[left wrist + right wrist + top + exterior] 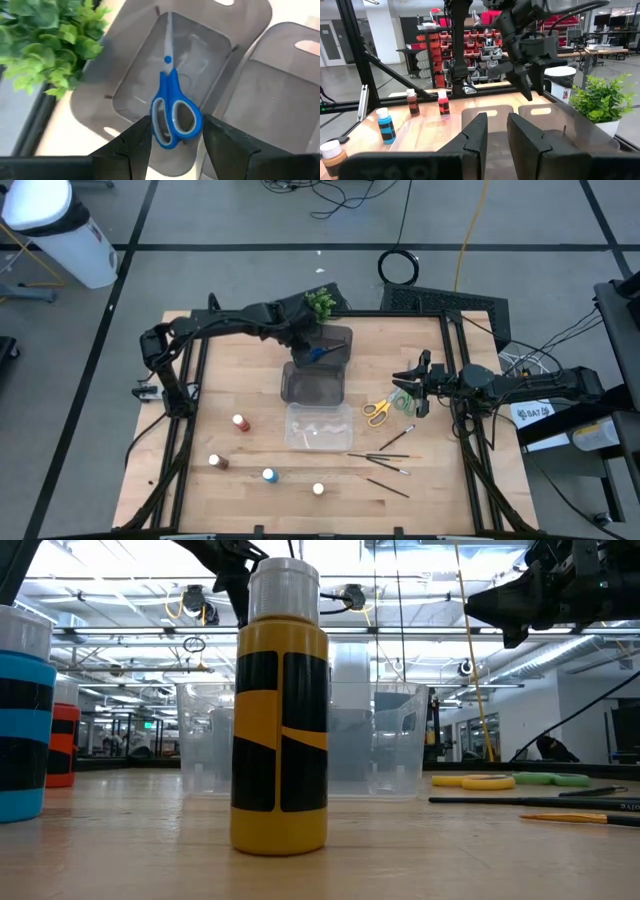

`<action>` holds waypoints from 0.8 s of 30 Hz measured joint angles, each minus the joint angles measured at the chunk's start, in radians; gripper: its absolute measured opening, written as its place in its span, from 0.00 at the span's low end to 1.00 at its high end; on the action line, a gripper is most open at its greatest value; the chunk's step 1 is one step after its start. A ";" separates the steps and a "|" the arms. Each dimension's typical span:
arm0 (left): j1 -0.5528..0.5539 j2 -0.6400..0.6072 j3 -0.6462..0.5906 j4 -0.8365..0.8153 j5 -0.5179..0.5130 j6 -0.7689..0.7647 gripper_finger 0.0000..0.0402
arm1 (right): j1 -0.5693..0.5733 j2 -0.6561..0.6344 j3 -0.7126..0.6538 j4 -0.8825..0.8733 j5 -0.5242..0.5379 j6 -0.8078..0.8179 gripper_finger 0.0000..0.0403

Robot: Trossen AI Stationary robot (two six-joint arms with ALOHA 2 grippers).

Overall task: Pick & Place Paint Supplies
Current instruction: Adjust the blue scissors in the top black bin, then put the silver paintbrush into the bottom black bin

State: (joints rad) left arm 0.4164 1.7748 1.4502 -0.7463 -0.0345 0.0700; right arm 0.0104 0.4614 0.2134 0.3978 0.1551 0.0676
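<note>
Left arm stretched from the left side toward the far centre, left gripper (312,350) pointing down, fingers (134,142) parted with a clear gap. Right arm reaching in from the right, right gripper (408,380) level, fingers (472,137) close together.

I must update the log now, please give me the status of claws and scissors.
Left claw open over the dark bin. Blue scissors inside that bin. Right claw empty near yellow scissors. Nothing in the way.

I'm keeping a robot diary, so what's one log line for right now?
left end effector: open over dark plastic bin | blue-handled scissors: lying in that bin | right end effector: waiting beside yellow-handled scissors
</note>
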 joint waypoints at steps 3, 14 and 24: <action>0.004 0.000 0.000 0.035 0.031 0.002 0.46 | 0.000 0.000 0.000 -0.038 0.000 0.021 0.15; -0.146 -0.158 -0.060 0.188 0.139 -0.004 0.46 | 0.000 0.006 0.000 -0.114 -0.010 0.101 0.15; -0.311 -0.682 -0.632 0.682 0.143 -0.066 0.46 | 0.022 0.086 -0.001 -0.026 -0.196 0.225 0.15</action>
State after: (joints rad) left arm 0.1057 1.0925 0.8178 -0.0641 0.1084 0.0039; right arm 0.0327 0.5477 0.2129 0.3720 -0.0405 0.2924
